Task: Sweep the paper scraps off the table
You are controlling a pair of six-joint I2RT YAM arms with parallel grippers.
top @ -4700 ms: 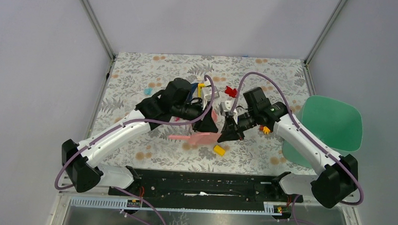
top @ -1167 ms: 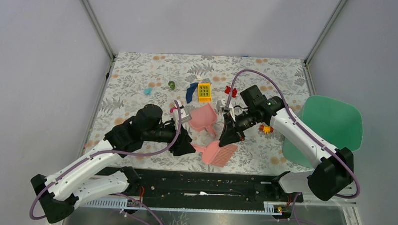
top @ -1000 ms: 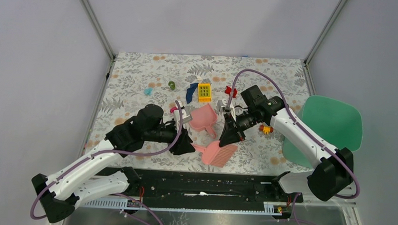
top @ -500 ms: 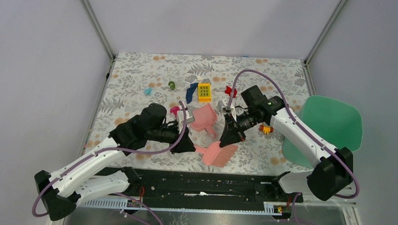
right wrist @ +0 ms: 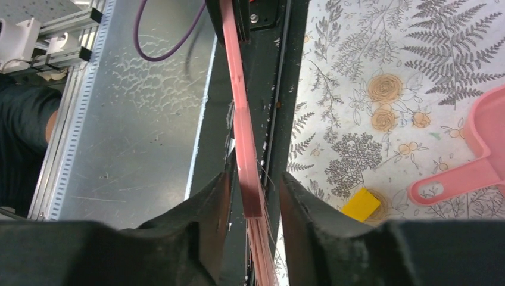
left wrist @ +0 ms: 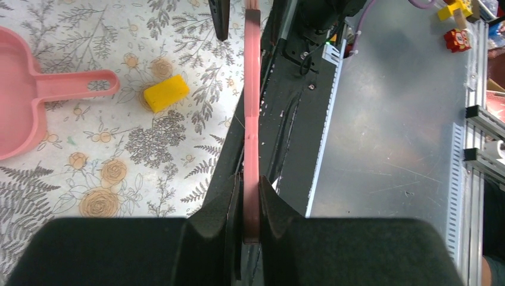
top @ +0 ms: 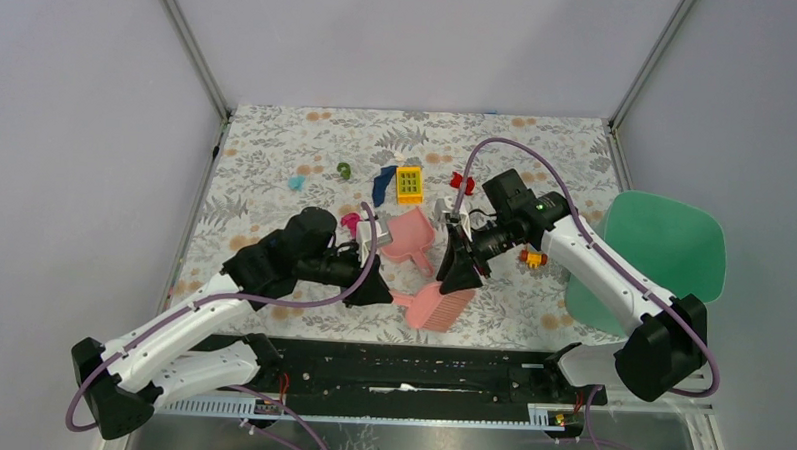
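Left end effector (top: 379,290) hides the pink brush (top: 440,309) handle's end.

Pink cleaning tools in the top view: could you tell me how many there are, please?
2. The dustpan lies on the table, between the arms; the brush is just nearer the bases. The arms might hide more.

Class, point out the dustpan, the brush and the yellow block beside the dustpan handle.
dustpan (top: 406,235): top view, pan floor.
brush (top: 440,310): top view, bristle end.
yellow block (left wrist: 167,93): left wrist view, top face.
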